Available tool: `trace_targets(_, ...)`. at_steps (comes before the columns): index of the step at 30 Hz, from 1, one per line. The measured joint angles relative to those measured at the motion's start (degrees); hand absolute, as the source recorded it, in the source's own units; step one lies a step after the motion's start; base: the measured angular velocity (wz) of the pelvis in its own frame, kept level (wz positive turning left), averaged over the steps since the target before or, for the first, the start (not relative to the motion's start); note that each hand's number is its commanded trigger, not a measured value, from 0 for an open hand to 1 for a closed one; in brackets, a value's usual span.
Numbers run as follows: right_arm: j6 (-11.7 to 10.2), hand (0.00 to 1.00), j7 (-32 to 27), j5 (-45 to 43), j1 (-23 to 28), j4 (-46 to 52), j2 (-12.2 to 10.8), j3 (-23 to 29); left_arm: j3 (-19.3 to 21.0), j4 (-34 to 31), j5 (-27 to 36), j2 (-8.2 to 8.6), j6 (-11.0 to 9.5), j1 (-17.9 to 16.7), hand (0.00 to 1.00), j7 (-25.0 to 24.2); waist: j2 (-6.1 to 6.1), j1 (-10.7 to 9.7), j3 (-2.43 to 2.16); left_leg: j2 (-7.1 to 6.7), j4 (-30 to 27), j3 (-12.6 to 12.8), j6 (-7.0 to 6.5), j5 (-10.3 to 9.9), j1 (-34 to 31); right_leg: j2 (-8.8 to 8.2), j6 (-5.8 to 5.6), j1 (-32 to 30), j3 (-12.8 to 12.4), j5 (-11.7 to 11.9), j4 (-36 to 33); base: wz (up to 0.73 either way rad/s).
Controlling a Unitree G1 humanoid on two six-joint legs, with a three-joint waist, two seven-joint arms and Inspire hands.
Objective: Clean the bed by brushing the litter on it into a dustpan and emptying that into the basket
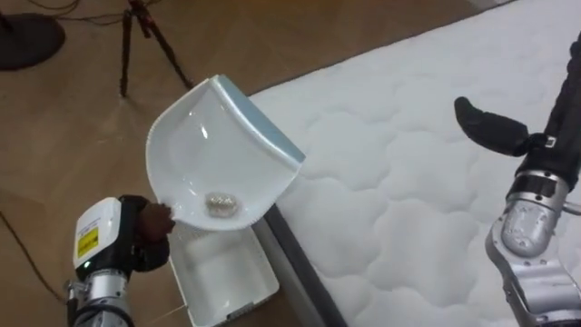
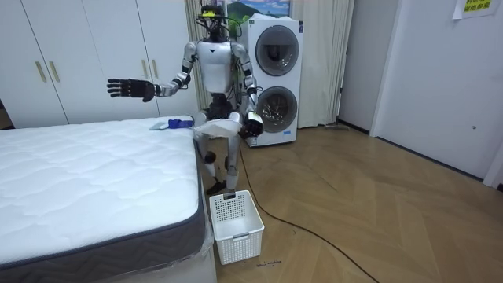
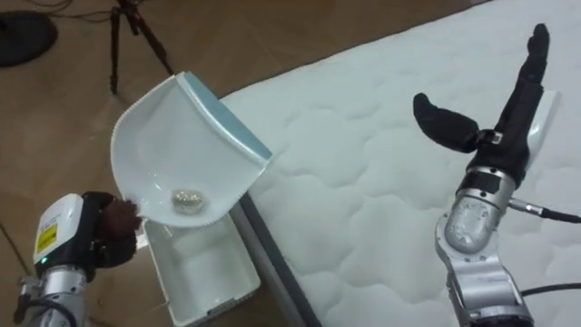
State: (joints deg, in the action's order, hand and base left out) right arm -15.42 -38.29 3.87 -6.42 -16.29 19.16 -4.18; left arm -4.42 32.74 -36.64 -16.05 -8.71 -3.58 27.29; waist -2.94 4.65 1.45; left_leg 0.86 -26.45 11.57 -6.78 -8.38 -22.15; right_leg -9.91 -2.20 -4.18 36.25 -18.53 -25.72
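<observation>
Robot: we see it standing on the wooden floor (image 2: 354, 204) at the far corner of the bed (image 1: 408, 209), with two stacked washing machines (image 2: 275, 79) behind it.
Left hand (image 1: 145, 232): we find its fingers curled round the low end of a white dustpan (image 1: 213, 154), gripping it beside the bed's edge.
Dustpan: white with a pale blue rim, held tilted with its wide mouth up and its hollow facing us. Its far edge overlaps the bed's corner in the eye views.
Wad (image 1: 221, 203): a small crumpled, greyish scrap lies inside the dustpan at its low end, near the left hand. We cannot tell what it is made of.
Basket (image 1: 222, 282): a white basket stands on the floor just beside the bed's side, under the low end of the dustpan.
Right hand (image 3: 513, 113): raised above the mattress with its fingers straight and its thumb spread wide, holding nothing. In the room view it is stretched out over the bed.
Bed: the white quilted mattress top is bare where the eye views show it.
Bed's far corner: in the room view a small blue and white thing (image 2: 177, 123) lies there, and we cannot tell what it is.
Tripod (image 1: 145, 36): stands on the floor beyond the dustpan, well apart from the bed.
</observation>
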Motion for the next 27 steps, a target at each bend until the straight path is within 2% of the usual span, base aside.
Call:
trace_targets(1, 0.0, 0.00, -0.1, 0.1, 0.0, -0.8, 0.0, -0.1, -0.7, 0.4, 0.0, -0.10, 0.0, 0.6, 1.00, 0.0, -0.23, -0.3, 0.13, -1.16, 0.0, -1.2, -0.37, 0.1, -0.7, -0.50, 0.02, -1.2, -1.5, -0.7, -1.3, 0.64)
trace_targets(3, 0.0, 0.00, -0.2, 0.1, 0.1, -1.4, 0.0, -0.2, -1.1, 0.9, 0.0, -0.21, 0.0, 1.4, 1.00, 0.0, -0.55, -0.5, 0.26, -2.60, 0.2, -2.7, -0.79, 0.6, -1.6, -0.85, -0.14, -2.9, -4.2, -1.2, -2.6, 0.56)
trace_targets(6, -0.1, 0.00, -0.2, 0.1, 0.1, -1.4, -0.1, -0.4, -1.1, 1.0, 0.1, -0.97, 0.0, 1.6, 1.00, 0.0, -1.13, -0.5, 0.14, -4.31, 1.1, -4.5, -1.23, 1.9, -2.5, -1.01, -0.27, -4.3, -5.8, -1.4, -3.3, 0.35)
trace_targets(9, -0.1, 0.00, -0.2, 0.1, 0.1, -1.8, -0.1, -0.7, -1.1, 0.9, 0.2, -1.19, 0.0, 1.6, 1.00, 0.0, -1.41, -0.4, -0.01, -4.82, 0.9, -5.6, -1.50, 2.2, -3.0, -0.91, -0.21, -5.1, -6.3, -1.2, -4.0, 0.20)
trace_targets(12, -0.1, 0.00, 0.4, 0.1, 0.1, -3.8, -0.1, -1.0, -1.1, 1.7, 0.1, -1.19, -0.2, 2.2, 1.00, 0.0, -2.02, 0.3, -0.40, -4.76, 0.7, -5.7, -1.60, 2.4, -3.1, -0.95, 0.10, -5.7, -7.1, -0.9, -4.6, 0.05)
trace_targets(14, -0.1, 0.00, 0.6, 0.1, 0.0, -4.6, -0.2, -1.0, -1.3, 4.0, 0.1, -1.16, -0.4, 3.4, 1.00, 0.0, -2.08, 0.4, -0.37, -4.80, 0.5, -5.6, -1.68, 2.3, -2.8, -1.26, 0.10, -5.9, -7.2, -0.9, -6.4, 0.00)
trace_targets(15, -0.1, 0.00, 0.9, 0.1, -0.3, -5.6, -0.5, -1.1, -1.4, 5.0, 0.1, -1.19, -0.4, 3.8, 1.00, 0.0, -2.05, 0.4, -0.34, -4.79, -0.1, -5.8, -2.27, 1.9, -2.7, -1.46, 0.10, -6.5, -7.7, -0.9, -8.2, 0.00)
trace_targets(17, -0.1, 0.00, 1.0, 0.1, -0.4, -5.9, -0.9, -1.3, -1.4, 5.5, 0.3, -1.18, -0.4, 4.0, 1.00, -0.1, -2.00, 0.4, -0.31, -5.53, -0.7, -7.5, -2.40, 1.7, -2.9, -2.05, 0.17, -8.6, -9.3, -0.9, -12.0, -0.12)
trace_targets(18, -0.1, 0.00, 1.0, 0.0, -0.6, -5.9, -0.9, -1.4, -1.4, 5.5, 0.5, -1.19, -0.4, 4.0, 1.00, 0.0, -1.79, 0.5, -0.17, -6.80, -0.6, -10.1, -2.35, 1.7, -3.1, -1.29, 0.50, -10.7, -11.4, -1.3, -13.5, -0.26)
trace_targets(19, -0.1, 0.00, 1.0, 0.0, -0.9, -6.0, -1.0, -1.4, -1.2, 5.6, 0.2, -1.18, -0.4, 4.2, 1.00, 0.0, -1.12, 0.2, 0.26, -7.81, -0.5, -12.7, -2.02, 1.9, -3.3, 0.30, 1.35, -12.5, -13.0, -1.8, -13.9, -0.21)
trace_targets(20, -0.1, 0.00, 0.9, -0.1, -1.0, -6.0, -0.9, -1.4, -1.1, 5.6, -0.1, -1.19, -0.4, 4.2, 1.00, 0.0, -0.68, 0.0, 0.52, -8.25, -0.4, -14.4, -1.60, 2.2, -3.3, 0.97, 1.55, -13.2, -13.2, -2.0, -13.7, 0.00)
trace_targets(22, -0.1, 0.00, -0.6, -1.8, -1.0, -7.6, -1.0, -1.4, -1.3, 6.7, -0.1, -1.51, -0.5, 5.0, 1.00, 0.0, -0.05, -1.5, 0.77, -11.54, 1.0, -22.3, 0.47, 3.6, -3.2, 3.74, 2.27, -15.6, -16.0, -1.7, -9.2, 0.24)
trace_targets(23, -0.1, 0.00, -1.1, -2.0, -1.1, -8.0, -1.0, -1.3, -1.4, 7.3, -0.1, -1.51, -0.5, 5.5, 1.00, 0.0, -0.06, -1.8, 0.76, -12.29, 1.7, -24.5, 1.22, 4.1, -3.1, 4.33, 2.76, -16.2, -16.9, -1.4, -7.7, 0.35)
trace_targets(24, -0.1, 0.00, -1.9, -2.1, -1.1, -8.2, -1.1, -1.4, -1.4, 8.1, -0.4, -1.50, -0.5, 6.2, 1.00, 0.0, -0.11, -2.5, 0.73, -14.04, 4.2, -29.1, 3.63, 5.7, -2.6, 5.68, 3.57, -17.1, -18.1, -0.3, -4.7, 0.50)
trace_targets(25, -0.1, 0.00, -2.6, -2.1, -1.1, -8.1, -1.5, -1.3, -1.4, 9.6, -0.6, -1.44, -0.6, 7.3, 1.00, -0.1, -0.79, -3.7, 0.38, -15.11, 7.2, -31.2, 6.61, 7.3, -2.2, 5.31, 4.83, -16.8, -18.9, 2.0, -0.4, 0.62)
trace_targets(26, -0.2, 0.00, -3.1, -2.2, -1.5, -7.9, -1.4, -1.2, -1.4, 10.8, -0.6, -1.36, -0.9, 8.2, 1.00, -0.2, -0.75, -4.4, 0.49, -13.61, 5.4, -26.5, 5.69, 5.9, -3.7, 3.87, 4.94, -16.8, -16.8, 3.5, 0.2, 0.69)
trace_targets(27, -0.1, 0.00, -4.1, -2.3, -1.9, -7.9, -1.9, -1.1, -1.7, 14.0, -0.5, -1.49, -1.8, 10.2, 1.00, -0.8, 0.19, -4.4, 0.79, -5.49, -3.2, -11.9, 4.51, 1.9, -6.4, 3.15, 5.10, -17.0, -14.0, 3.7, -2.0, 0.69)
